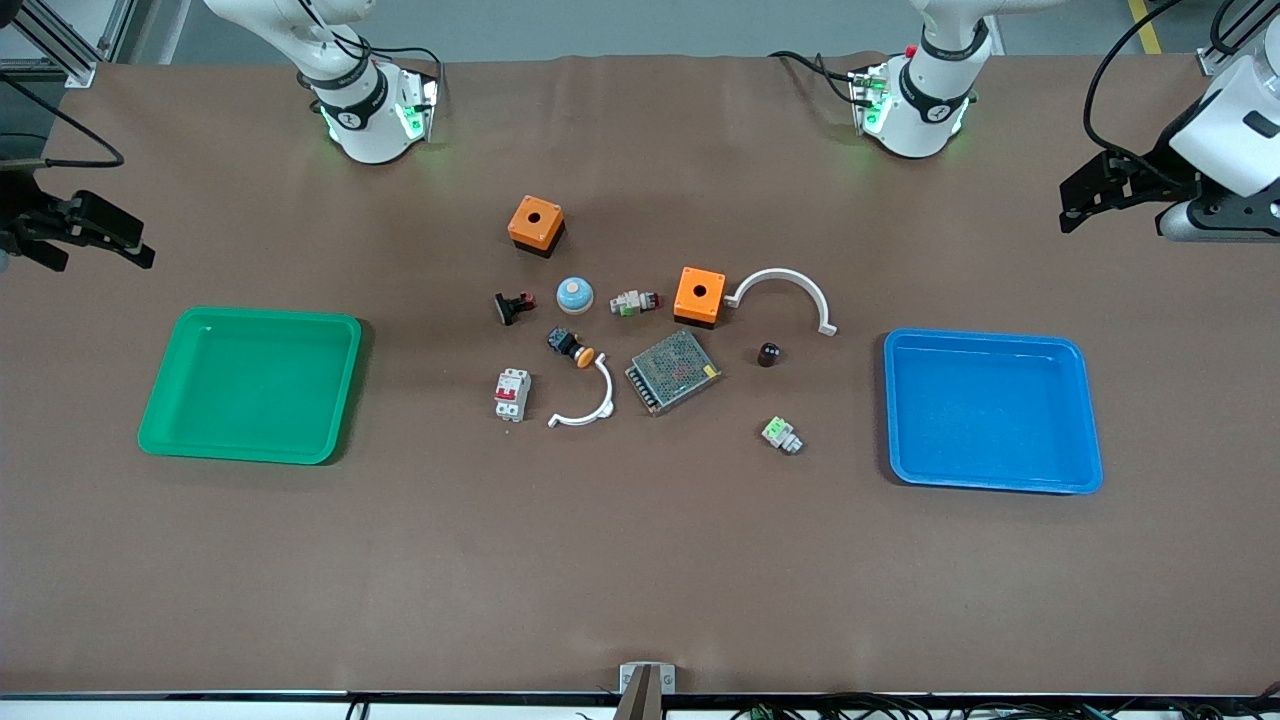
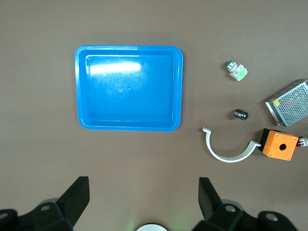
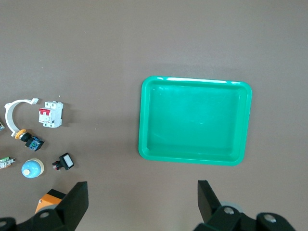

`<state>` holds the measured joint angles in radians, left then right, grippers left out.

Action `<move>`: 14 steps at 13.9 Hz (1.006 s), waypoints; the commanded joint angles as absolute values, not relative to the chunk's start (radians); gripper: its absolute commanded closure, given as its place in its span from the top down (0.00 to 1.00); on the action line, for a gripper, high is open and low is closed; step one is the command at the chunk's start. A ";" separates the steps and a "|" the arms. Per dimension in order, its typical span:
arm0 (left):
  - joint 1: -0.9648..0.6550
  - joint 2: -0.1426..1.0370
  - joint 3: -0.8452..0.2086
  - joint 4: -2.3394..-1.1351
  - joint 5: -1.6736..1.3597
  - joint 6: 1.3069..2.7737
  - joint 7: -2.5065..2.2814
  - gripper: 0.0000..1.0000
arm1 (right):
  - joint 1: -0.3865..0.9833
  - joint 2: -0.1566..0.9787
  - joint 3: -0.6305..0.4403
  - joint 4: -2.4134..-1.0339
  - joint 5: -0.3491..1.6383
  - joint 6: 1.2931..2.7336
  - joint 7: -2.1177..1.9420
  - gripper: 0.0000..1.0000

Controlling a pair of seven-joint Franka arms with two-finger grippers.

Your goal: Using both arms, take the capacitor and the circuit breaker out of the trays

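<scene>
While both trays are lying empty, capacitor [image 1: 768,353] and circuit breaker [image 1: 511,394] are already sitting on worktop [image 1: 640,560] between green tray [image 1: 160,420] and blue tray [image 1: 1090,440]. Left hand [image 1: 1085,200] and right hand [image 1: 100,240] are hovering spread wide, holding nothing, each over worktop near its tray. Removal looking done; next move likely only retreating.

Trays: one green [image 1: 250,385], one blue [image 1: 990,410]
Circuit breaker [image 1: 511,394]: white-grey, red levers
Capacitor [image 1: 768,353]: black (pale dots on its end)
Boxes [image 1: 536,225]: orange over black
Table [image 1: 640,560]: plain brown
Mesh-covered box [image 1: 673,371]: silver grid

Brown table [image 1: 640,560] carries 2 trays, green [image 1: 160,425] and blue [image 1: 1090,470], with small parts between.
</scene>
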<state>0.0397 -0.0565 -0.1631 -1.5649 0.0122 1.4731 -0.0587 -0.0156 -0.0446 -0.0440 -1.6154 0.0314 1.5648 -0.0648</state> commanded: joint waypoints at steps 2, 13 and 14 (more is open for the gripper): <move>0.048 -0.060 -0.153 -1.554 -0.009 1.468 -0.037 1.00 | -0.012 -0.040 -0.041 -1.597 0.031 1.537 -0.074 1.00; 0.058 -0.038 -0.155 -1.537 -0.002 1.465 -0.009 1.00 | -0.012 -0.083 -0.040 -1.683 0.029 1.586 -0.074 1.00; 0.058 -0.040 -0.161 -1.534 0.000 1.465 -0.009 1.00 | -0.012 -0.092 -0.040 -1.695 0.029 1.592 -0.074 1.00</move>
